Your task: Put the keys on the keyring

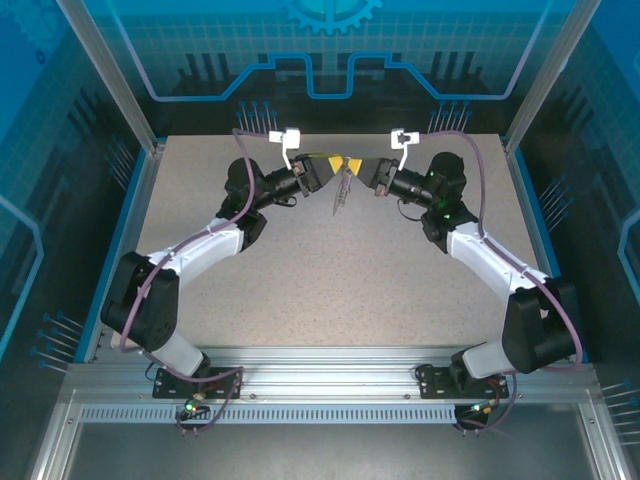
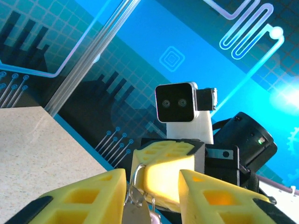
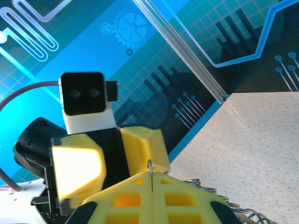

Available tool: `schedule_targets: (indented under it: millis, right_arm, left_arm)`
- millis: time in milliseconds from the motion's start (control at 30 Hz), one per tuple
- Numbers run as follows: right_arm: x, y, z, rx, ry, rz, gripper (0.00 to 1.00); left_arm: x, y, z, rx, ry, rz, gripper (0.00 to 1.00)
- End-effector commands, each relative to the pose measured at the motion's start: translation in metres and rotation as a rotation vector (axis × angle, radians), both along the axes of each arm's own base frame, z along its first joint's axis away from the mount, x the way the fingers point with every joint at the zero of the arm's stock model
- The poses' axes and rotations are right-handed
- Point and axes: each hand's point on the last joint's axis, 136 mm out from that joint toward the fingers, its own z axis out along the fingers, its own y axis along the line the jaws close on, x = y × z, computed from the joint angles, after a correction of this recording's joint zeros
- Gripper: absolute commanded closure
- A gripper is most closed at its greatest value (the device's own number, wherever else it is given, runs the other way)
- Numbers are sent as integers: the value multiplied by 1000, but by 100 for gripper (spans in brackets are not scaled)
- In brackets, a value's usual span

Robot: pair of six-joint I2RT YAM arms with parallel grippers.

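Both grippers meet in the air above the back of the table. My right gripper is shut on a thin metal loop of the keyring, whose edge sticks up between the pressed yellow fingers. Its chain trails off to the right. In the left wrist view the ring curves out of the right gripper, with a small key hanging from it beside my left finger. My left gripper is open, its fingers either side. The key and chain dangle below.
Blue patterned enclosure walls and a clear panel stand close behind the grippers. The speckled table stretches toward the arm bases, with an aluminium rail at the near edge.
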Motion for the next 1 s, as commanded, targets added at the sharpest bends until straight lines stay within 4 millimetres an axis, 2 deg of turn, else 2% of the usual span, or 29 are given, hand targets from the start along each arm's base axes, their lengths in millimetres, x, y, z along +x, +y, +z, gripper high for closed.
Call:
schedule_targets:
  millis: [0, 200, 400, 467, 500, 733, 800, 900, 967]
  right_arm:
    - [3, -5, 12, -47, -60, 37, 100]
    - [15, -15, 10, -93, -55, 73, 100]
    - [23, -15, 5, -125, -42, 112, 100]
    - [26, -14, 2, -132, -38, 123, 100]
    - [27, -13, 1, -135, -35, 129, 100]
    - [34, -11, -1, -139, -36, 147, 100]
    - [35, -10, -1, -138, -38, 153, 100]
    - [37, -10, 0, -140, -46, 153, 100]
    - [37, -9, 0, -138, -48, 157, 100]
  left_arm:
    - [-3, 12, 25, 50, -69, 9, 56]
    - [7, 13, 4, 220, 0, -2, 46]
    - [13, 16, -11, 359, 43, 7, 29]
    - [15, 18, -14, 399, 52, 14, 18]
    - [16, 19, -14, 417, 51, 21, 2]
    - [32, 29, -21, 530, 75, 101, 1]
    - [42, 36, -22, 546, 88, 165, 1]
    - [62, 56, -28, 567, 122, 335, 1]
    - [76, 78, -31, 572, 166, 505, 1]
